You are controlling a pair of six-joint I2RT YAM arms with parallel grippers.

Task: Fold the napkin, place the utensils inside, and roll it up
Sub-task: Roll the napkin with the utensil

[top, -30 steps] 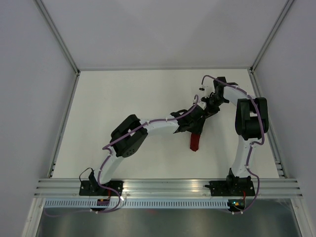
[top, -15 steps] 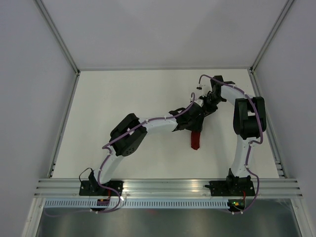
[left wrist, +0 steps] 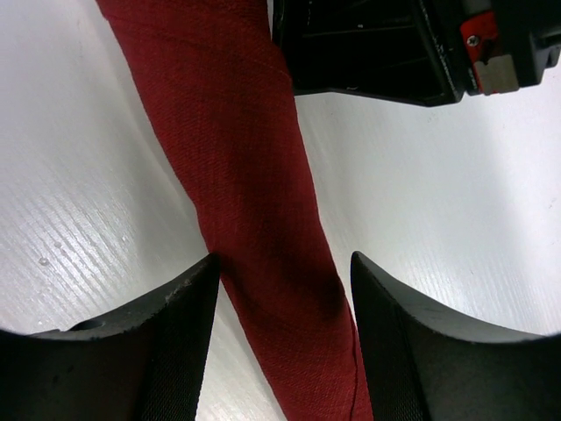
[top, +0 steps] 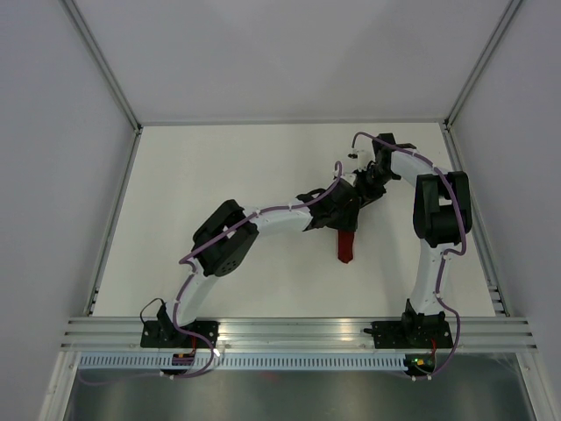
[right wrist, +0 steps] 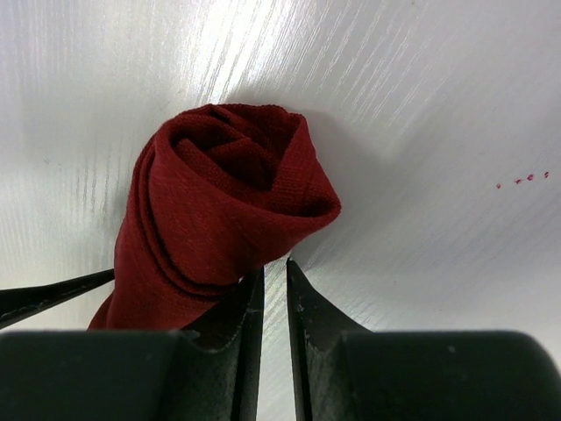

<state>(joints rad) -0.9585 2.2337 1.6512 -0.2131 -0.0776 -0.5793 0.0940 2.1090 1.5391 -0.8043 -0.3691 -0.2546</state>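
1. The napkin (top: pixel 347 248) lies on the tabletop (top: pixel 219 175), right of centre, already wound into a narrow roll. No utensils show, so whether any sit inside cannot be told.
2. The roll's long axis runs roughly from the far side toward the arm bases. Its near end pokes out from under the left hand (top: pixel 340 219), and its far, spiral end faces the right hand (top: pixel 370 180).
3. The left hand is spread. Its fingers (left wrist: pixel 175 333) straddle the roll at mid-length, one on each side and close against the cloth, with no visible squeeze.
4. The right hand's fingers (right wrist: pixel 241 307) are nearly pressed together, leaving a thin empty slit, and pinch nothing. The roll's end touches one fingertip.
5. Rolling looks finished. The left hand is nearer the roll's middle, so it should probably lift straight up to avoid dragging the roll loose.
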